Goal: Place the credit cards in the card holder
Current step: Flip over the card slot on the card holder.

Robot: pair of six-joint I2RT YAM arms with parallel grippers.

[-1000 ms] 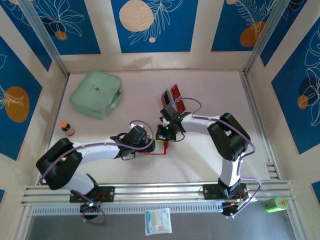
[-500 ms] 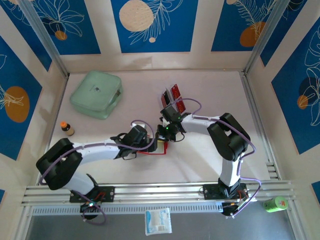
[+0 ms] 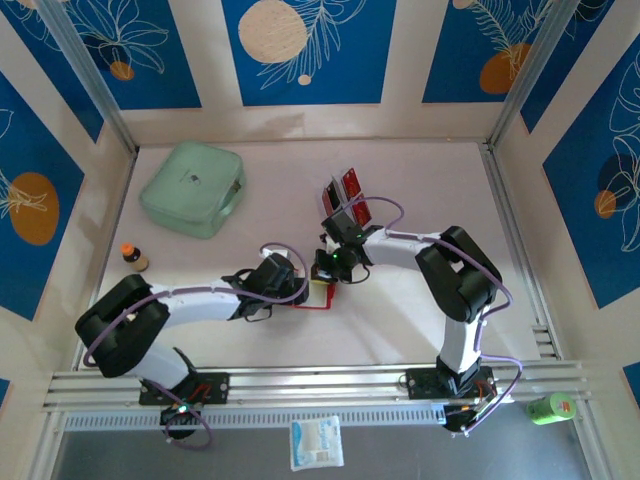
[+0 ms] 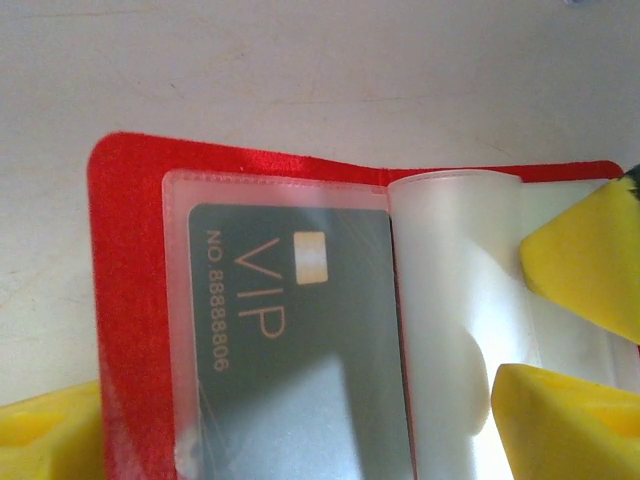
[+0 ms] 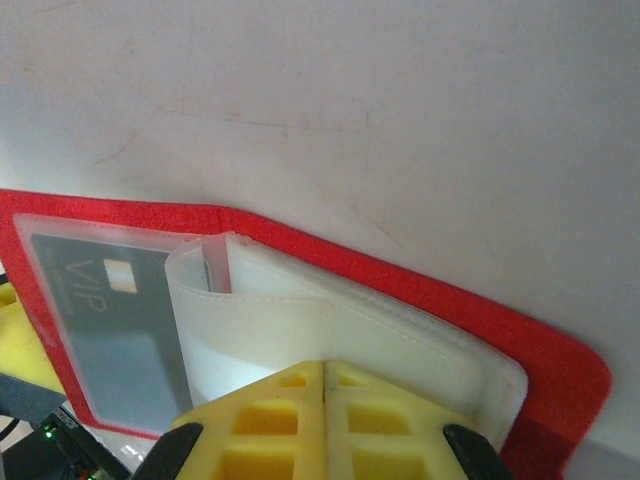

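Note:
The red card holder [image 3: 314, 304] lies open on the table between the two arms. In the left wrist view the card holder [image 4: 128, 300] shows clear sleeves, and a dark credit card [image 4: 290, 340] marked VIP sits in its left sleeve. My left gripper [image 4: 300, 450] is open, one yellow finger on each side of the holder. My right gripper [image 5: 325, 400] is shut, its tips against a clear sleeve [image 5: 300, 320] that curls up from the spine. More red and dark credit cards [image 3: 350, 196] stand in a clear rack behind the grippers.
A mint-green case [image 3: 192, 188] lies at the back left. A small brown bottle [image 3: 133, 257] stands near the left wall. A green can [image 3: 550, 407] and a white packet [image 3: 316, 442] lie off the table in front.
The left arm has edged slightly to the right. The card holder and the right gripper stay where they were.

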